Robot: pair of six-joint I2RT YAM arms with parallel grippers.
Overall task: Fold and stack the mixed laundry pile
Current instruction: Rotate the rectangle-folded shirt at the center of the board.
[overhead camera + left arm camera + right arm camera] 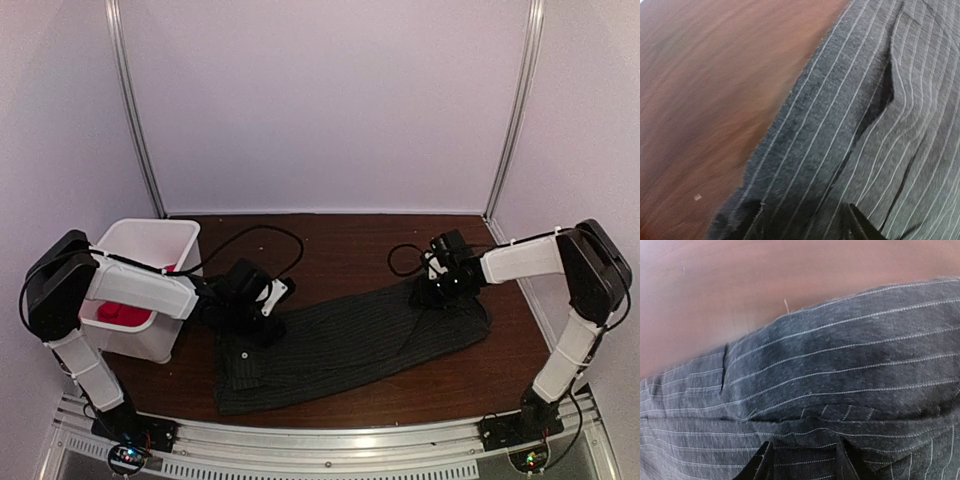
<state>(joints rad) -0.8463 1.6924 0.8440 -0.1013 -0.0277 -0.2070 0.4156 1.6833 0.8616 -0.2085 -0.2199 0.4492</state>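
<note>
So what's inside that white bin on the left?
A bright red cloth lies bunched inside the white bin. The left arm reaches across the bin's opening and hides the middle, so whether anything else lies in there cannot be seen.

The shirt [340, 345] is showing charcoal with pale pinstripes — the T-shirt [125, 313] glowing red, the bin [150, 240] white, the surface [340, 250] reddish-brown.

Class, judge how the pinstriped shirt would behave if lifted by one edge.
Probably floppy: the pinstriped shirt lies flat with soft creases, so it would likely sag. Seemingly thin, so probably light. Pushed, it would likely bunch on the table.
</note>
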